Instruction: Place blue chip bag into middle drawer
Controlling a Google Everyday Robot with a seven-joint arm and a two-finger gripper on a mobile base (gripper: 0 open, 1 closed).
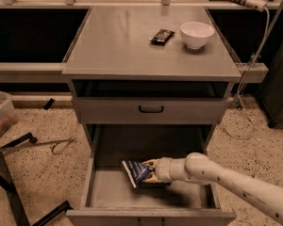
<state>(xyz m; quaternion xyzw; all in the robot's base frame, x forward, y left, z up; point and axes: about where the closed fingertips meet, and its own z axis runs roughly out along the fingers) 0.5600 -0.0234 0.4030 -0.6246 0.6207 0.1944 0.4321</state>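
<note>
The blue chip bag (136, 172) is a shiny blue and white foil bag inside the open middle drawer (108, 192), low over its grey floor. My gripper (149, 174) reaches in from the right on a white arm and is opening at the bag's right end. The bag sits left of centre in the drawer, tilted. The drawer is pulled far out, with tall side walls.
A shallow grey drawer with a black handle (151, 109) is shut above. On the cabinet top stand a white bowl (196, 34) and a small black snack packet (162, 36). A black stand (9, 173) and a bin (0, 117) are on the floor at left.
</note>
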